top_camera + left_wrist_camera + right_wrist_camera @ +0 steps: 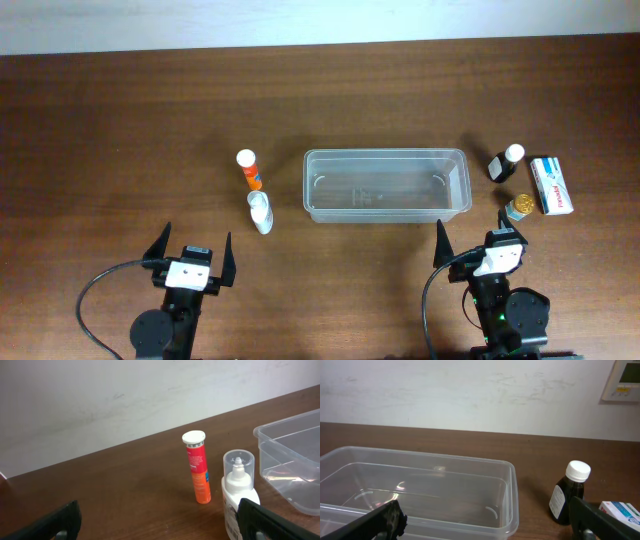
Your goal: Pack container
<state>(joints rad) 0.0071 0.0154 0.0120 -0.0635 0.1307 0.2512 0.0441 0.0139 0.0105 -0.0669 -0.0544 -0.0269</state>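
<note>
While both claws rest with fingers spread wide and empty, the clear plastic container (386, 185) sits ahead and right of the left gripper (198, 236), and ahead and left of the right gripper (475, 235). An orange tube (250, 170) and a clear-capped white bottle (260, 212) stand ahead-right of the left gripper. A white-capped dark bottle (505, 163), a gold-lidded jar (518, 207) and a white-and-blue box (551, 185) lie ahead-right of the right gripper.

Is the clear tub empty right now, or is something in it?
Empty. In overhead and right wrist views the container shows only its bare floor; the orange tube, dark bottle and box sit outside it.
</note>
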